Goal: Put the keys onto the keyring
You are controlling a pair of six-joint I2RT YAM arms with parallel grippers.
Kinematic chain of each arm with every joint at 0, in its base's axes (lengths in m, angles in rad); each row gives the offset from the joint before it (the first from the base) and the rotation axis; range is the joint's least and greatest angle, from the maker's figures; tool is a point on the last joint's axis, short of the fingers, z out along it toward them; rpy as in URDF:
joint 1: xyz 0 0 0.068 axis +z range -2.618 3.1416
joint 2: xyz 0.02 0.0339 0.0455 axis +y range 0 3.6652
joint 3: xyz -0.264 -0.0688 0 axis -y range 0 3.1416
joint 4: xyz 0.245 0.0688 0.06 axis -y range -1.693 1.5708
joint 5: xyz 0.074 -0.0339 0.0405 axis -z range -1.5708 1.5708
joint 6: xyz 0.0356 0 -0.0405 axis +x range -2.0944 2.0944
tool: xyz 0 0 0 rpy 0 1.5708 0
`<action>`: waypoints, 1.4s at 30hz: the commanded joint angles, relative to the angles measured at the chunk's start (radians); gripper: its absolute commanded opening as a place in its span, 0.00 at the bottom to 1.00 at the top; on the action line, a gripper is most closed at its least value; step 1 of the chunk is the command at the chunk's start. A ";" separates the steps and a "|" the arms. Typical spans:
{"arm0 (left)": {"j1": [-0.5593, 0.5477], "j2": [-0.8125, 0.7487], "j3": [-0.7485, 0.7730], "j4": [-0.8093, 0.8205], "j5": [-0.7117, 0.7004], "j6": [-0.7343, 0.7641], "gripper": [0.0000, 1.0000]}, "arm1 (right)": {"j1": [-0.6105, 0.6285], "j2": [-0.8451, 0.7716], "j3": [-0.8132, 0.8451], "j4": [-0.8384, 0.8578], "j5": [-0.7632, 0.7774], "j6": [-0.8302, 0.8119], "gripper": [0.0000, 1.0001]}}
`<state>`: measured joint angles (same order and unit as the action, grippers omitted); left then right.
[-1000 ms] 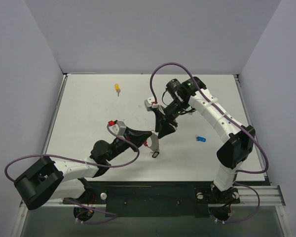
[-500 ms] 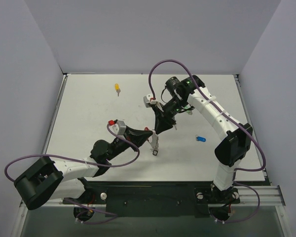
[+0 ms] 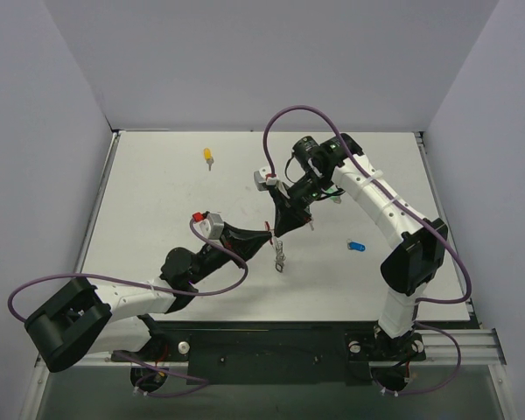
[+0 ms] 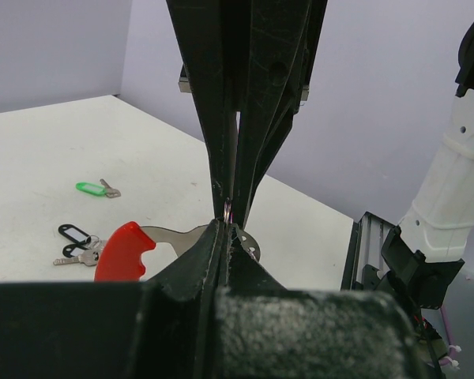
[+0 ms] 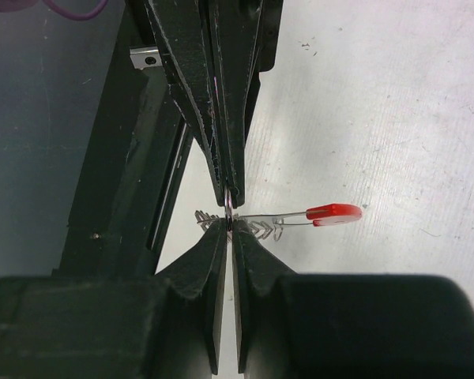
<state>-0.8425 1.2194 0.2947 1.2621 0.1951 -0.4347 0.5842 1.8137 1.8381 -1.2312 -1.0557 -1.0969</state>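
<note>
Right claw (image 5: 230, 226), left claw (image 4: 225, 226), both pinching keyring (image 5: 332, 212)

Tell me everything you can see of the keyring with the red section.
The keyring is a thin silver metal loop with a curved, plastic-looking red section and small toothed silver pieces hanging at it. It is in the air above the middle of the table, pinched at one spot by both the left gripper and the right gripper, shut tip to tip.
</note>
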 commanded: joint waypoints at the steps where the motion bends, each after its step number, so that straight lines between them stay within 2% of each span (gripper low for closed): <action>1: -0.001 -0.011 0.049 0.349 0.012 -0.010 0.00 | 0.011 0.001 0.010 -0.033 -0.061 -0.014 0.03; 14: -0.001 0.014 0.041 0.349 0.010 -0.024 0.00 | 0.012 0.009 0.036 -0.105 -0.044 -0.050 0.00; 19: 0.000 0.000 0.034 0.303 0.003 -0.030 0.01 | 0.009 0.009 0.035 -0.111 -0.012 -0.047 0.00; 24: -0.001 -0.035 0.023 0.231 0.007 -0.035 0.20 | 0.009 0.009 0.039 -0.113 0.032 -0.026 0.00; 28: 0.002 -0.093 0.008 0.154 0.015 -0.027 0.30 | 0.011 0.007 0.039 -0.113 0.080 -0.011 0.00; 32: 0.008 -0.185 -0.015 0.036 0.020 0.005 0.33 | 0.016 -0.002 0.038 -0.113 0.134 0.003 0.00; 34: 0.006 -0.242 -0.009 -0.076 0.035 0.049 0.34 | 0.034 -0.010 0.046 -0.113 0.216 0.017 0.00; 37: 0.005 -0.305 0.043 -0.373 0.061 0.134 0.36 | 0.086 -0.031 0.055 -0.116 0.375 0.038 0.00; 42: -0.015 -0.330 0.093 -0.610 0.084 0.293 0.36 | 0.157 -0.039 0.067 -0.145 0.562 0.061 0.00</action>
<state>-0.8436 0.8982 0.3225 0.9108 0.2451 -0.2913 0.6952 1.8133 1.8606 -1.2915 -0.6724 -1.0649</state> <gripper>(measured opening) 0.360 0.002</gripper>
